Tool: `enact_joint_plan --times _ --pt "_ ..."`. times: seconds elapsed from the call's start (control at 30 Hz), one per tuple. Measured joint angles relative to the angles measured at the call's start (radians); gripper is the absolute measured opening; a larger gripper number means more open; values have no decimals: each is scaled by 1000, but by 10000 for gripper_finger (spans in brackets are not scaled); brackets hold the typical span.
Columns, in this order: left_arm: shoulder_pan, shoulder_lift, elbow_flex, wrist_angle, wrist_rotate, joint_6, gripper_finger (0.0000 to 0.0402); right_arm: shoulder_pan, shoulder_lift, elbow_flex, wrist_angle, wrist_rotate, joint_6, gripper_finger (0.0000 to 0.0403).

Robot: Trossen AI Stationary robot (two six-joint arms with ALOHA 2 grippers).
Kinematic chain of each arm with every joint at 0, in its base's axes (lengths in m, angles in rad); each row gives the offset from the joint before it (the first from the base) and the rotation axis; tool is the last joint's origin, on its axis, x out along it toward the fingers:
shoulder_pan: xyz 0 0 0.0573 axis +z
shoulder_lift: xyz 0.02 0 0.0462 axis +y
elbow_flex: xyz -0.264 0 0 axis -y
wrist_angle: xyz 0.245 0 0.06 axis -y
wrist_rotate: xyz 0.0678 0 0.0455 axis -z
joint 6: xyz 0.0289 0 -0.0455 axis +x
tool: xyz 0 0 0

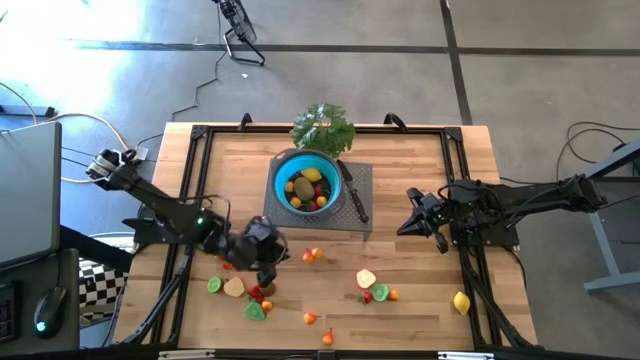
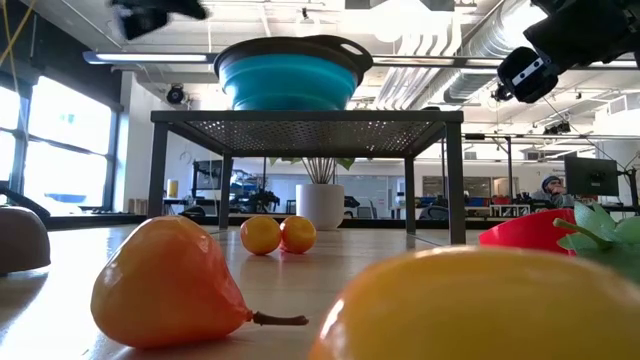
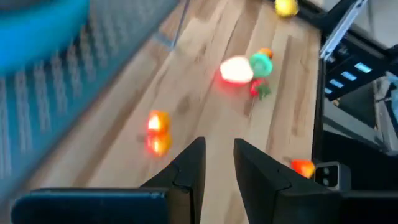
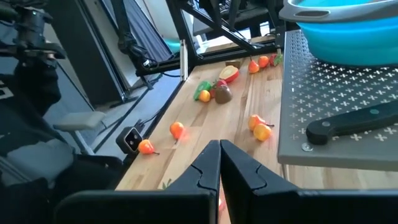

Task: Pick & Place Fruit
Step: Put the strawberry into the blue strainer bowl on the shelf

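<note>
**Dozens of toy fruits, two empty grippers**

Several fruit pieces lie along the near edge of the wooden table (image 1: pixel 420 190): an orange pear (image 1: pixel 311 318) and another small orange piece beside it, then a green slice (image 1: pixel 255 311), a cream slice (image 1: pixel 234 288) and a second green slice at the near left. Off to the near right sits a lemon (image 1: pixel 461 301) on its own. Just behind, a cream-and-red half (image 1: pixel 366 279) lies with a green slice and a red berry touching it.

The left gripper (image 1: pixel 266 262) hovers high over the cluster at the near left, fingers (image 3: pixel 189 171) slightly parted with nothing between them. Two small orange fruits (image 1: pixel 312 255) sit side by side just beyond it.

Further back, the right gripper (image 1: pixel 412 222) hangs above the table's right side, fingers (image 4: pixel 208 167) pressed together, holding nothing.

Past that stands a grey perforated rack (image 1: pixel 358 176) carrying a black-handled knife (image 1: pixel 353 195) and a blue bowl (image 1: pixel 337 185), which holds yellow, green, brown and red fruit. A leafy green plant stands in a white pot at the far edge.
</note>
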Motion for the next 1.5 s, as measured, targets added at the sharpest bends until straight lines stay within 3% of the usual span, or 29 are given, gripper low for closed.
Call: enact_joint_plan --times 0.17,0.33,0.63,0.83,0.97,1.13,1.3,1.5 --pt "-74 0 0 -214 -26 -284 80 0 0 0 13 0 -12 3" --pt "-93 0 0 -387 -28 -400 80 0 0 0 14 0 -50 3" --pt "-90 0 0 -480 -33 -386 80 0 0 0 14 0 -47 3" --pt "-81 -30 0 -492 -85 -182 79 0 0 0 14 1 -64 3" --pt "-23 -102 0 -555 -43 -83 60 0 0 0 22 72 -69 3" --pt "17 -204 0 -627 13 -190 22 0 0 0 46 178 -105 3" --pt "14 -229 1 -664 8 -328 4 0 0 0 45 175 -172 3" --pt "15 -200 1 -689 50 -344 5 0 0 0 44 153 -188 3"
